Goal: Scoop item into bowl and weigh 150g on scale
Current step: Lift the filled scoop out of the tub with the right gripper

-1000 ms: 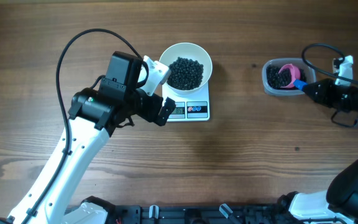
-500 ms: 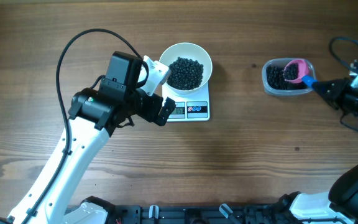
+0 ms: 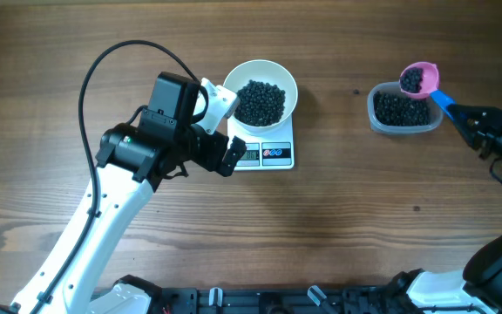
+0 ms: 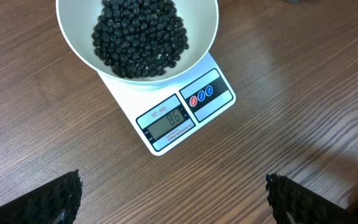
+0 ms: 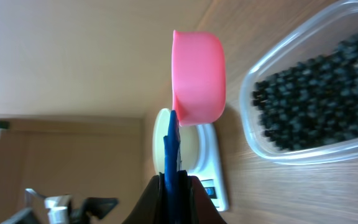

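Over the tub [image 3: 375, 122], right gripper [image 3: 462, 114] holds a half-full scoop [image 3: 418, 78]

Wood-grain tabletop [image 3: 338, 218], brown, one continuous surface. Two items rest directly on it: a white digital scale [image 3: 268, 154], far side, at the centre; and a clear plastic tub [image 3: 374, 122], far right. The two stand well apart.

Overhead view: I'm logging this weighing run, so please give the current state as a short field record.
bowl: round white bowl on the white digital scale, holding black beads
display: 86
scoop: pink scoop with blue handle, beads inside, over the clear plastic tub rim
right gripper: shut on scoop handle
left gripper: open, empty, beside scale
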Controlling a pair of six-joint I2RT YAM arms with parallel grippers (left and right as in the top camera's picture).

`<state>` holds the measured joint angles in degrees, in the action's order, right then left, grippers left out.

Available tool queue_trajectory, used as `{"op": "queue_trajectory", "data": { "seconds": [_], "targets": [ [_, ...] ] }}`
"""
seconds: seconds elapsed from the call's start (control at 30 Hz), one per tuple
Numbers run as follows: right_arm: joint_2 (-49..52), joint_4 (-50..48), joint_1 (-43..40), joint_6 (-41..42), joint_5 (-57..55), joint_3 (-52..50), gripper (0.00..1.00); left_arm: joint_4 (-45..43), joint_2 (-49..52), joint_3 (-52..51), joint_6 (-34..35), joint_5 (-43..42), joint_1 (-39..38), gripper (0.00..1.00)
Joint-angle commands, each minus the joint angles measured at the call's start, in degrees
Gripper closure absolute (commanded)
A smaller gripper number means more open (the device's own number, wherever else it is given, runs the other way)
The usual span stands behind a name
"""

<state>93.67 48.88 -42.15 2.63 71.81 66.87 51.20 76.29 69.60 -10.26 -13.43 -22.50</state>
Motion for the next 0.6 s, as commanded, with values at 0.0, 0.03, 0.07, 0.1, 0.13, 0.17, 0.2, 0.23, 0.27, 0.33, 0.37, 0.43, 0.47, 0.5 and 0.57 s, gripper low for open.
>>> {"op": "queue_trajectory", "data": {
  "seconds": [0.0, 0.03, 0.07, 0.1, 0.13, 0.17, 0.2, 0.23, 0.27, 0.33, 0.37, 0.43, 0.47, 0.5, 0.57],
  "targets": [
    [0.6, 0.1, 2.0, 3.7, 7.0, 0.1, 0.96, -0.1, -0.2, 0.9, -0.9, -0.9, -0.3, 0.00],
    [0.6, 0.0, 3.1, 3.6, 8.0, 0.1, 0.96, -0.1, -0.2, 0.9, -0.9, -0.9, -0.3, 0.00],
    [0.6, 0.0, 4.2, 3.7, 8.5, 0.1, 0.96, -0.1, -0.2, 0.9, -0.9, -0.9, -0.3, 0.00],
    [0.6, 0.0, 5.3, 3.9, 9.2, 0.1, 0.96, -0.1, -0.2, 0.9, -0.9, -0.9, -0.3, 0.00],
    [0.6, 0.0, 6.5, 4.1, 9.3, 0.1, 0.96, -0.1, -0.2, 0.9, -0.9, -0.9, -0.3, 0.00],
    [0.6, -0.1, 7.6, 4.5, 9.3, 0.1, 0.96, -0.1, -0.2, 0.9, -0.9, -0.9, -0.3, 0.00],
    [0.6, -0.4, 9.4, 5.1, 9.3, 0.1, 0.96, -0.1, -0.2, 0.9, -0.9, -0.9, -0.3, 0.00],
    [0.6, -0.8, 11.0, 5.1, 9.3, 0.1, 0.96, -0.1, -0.2, 0.9, -0.9, -0.9, -0.3, 0.00],
    [0.6, -1.4, 12.7, 5.3, 9.3, 0.1, 0.96, -0.1, -0.2, 0.9, -0.9, -0.9, -0.3, 0.00],
    [0.6, -3.5, 16.6, 7.2, 9.2, 0.1, 0.96, -0.1, -0.2, 0.9, -0.9, -0.9, -0.3, 0.00],
    [0.6, -5.0, 18.4, 8.4, 9.2, 0.1, 0.96, -0.1, -0.2, 0.9, -0.9, -0.9, -0.3, 0.00],
    [0.6, -9.0, 22.0, 11.5, 8.6, 0.1, 0.96, -0.1, -0.2, 0.9, -0.9, -0.9, -0.3, 0.00],
    [0.6, -11.2, 23.7, 13.0, 7.8, 0.1, 0.96, -0.1, -0.2, 0.9, -0.9, -0.9, -0.3, 0.00],
    [0.6, -13.4, 25.5, 14.6, 6.3, 0.1, 0.96, -0.1, -0.2, 0.9, -0.9, -0.9, -0.3, 0.00],
    [0.6, -17.3, 28.9, 17.0, 3.1, 0.1, 0.96, -0.1, -0.2, 0.9, -0.9, -0.9, -0.3, 0.00]
  ]
}}
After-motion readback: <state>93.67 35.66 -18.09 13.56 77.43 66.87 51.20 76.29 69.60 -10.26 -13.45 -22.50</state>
